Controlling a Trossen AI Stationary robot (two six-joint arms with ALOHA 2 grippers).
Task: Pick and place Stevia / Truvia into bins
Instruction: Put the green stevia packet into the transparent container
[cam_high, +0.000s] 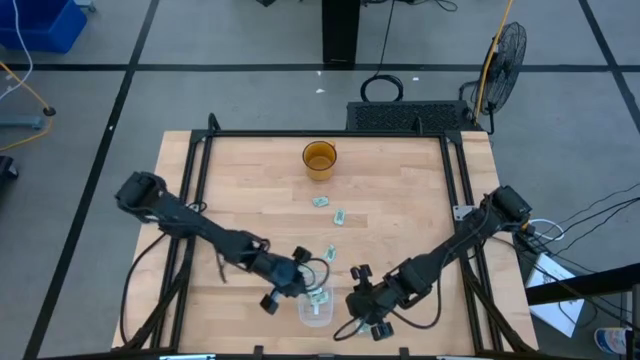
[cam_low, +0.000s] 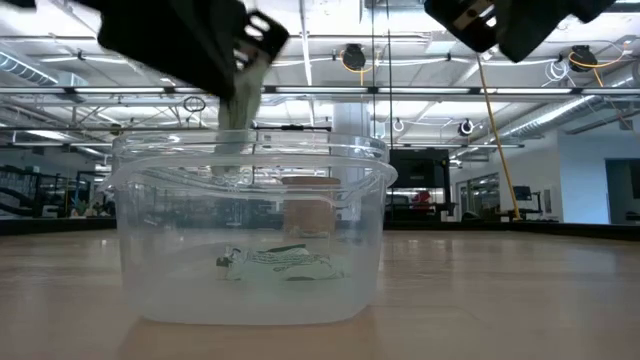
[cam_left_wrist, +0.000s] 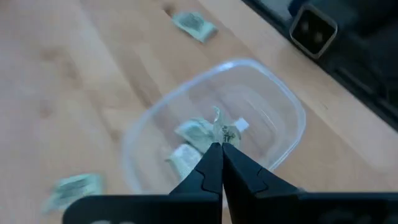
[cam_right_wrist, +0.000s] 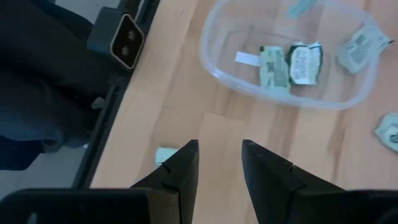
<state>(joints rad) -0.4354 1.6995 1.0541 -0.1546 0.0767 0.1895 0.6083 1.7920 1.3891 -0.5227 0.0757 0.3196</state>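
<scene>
The clear bin (cam_high: 315, 308) stands near the table's near edge, with a few pale green and white sachets (cam_right_wrist: 289, 63) flat on its floor (cam_low: 280, 262). My left gripper (cam_high: 305, 288) hovers over the bin, shut on one sachet (cam_left_wrist: 225, 132). My right gripper (cam_right_wrist: 217, 155) (cam_high: 352, 303) is open, just right of the bin, and touches nothing. A sachet (cam_right_wrist: 165, 154) lies on the table beside one of its fingers. More sachets lie flat on the table (cam_high: 320, 201) (cam_high: 340, 216) (cam_high: 330, 252). My left gripper pinches the sachet by its upper end (cam_low: 240, 95) between the two fingertips (cam_left_wrist: 214, 155), coming from above and slanting down. The sachet is lifted clear and hangs below the fingers, its lower end (cam_low: 232, 150) down inside the bin's rim.
A round amber cup (cam_high: 319, 160) stands toward the table's far edge. Other sachets lie around the bin (cam_left_wrist: 194, 26) (cam_left_wrist: 76, 186) (cam_right_wrist: 360, 46). A black frame rail with a camera block (cam_right_wrist: 121, 40) runs along the near edge.
</scene>
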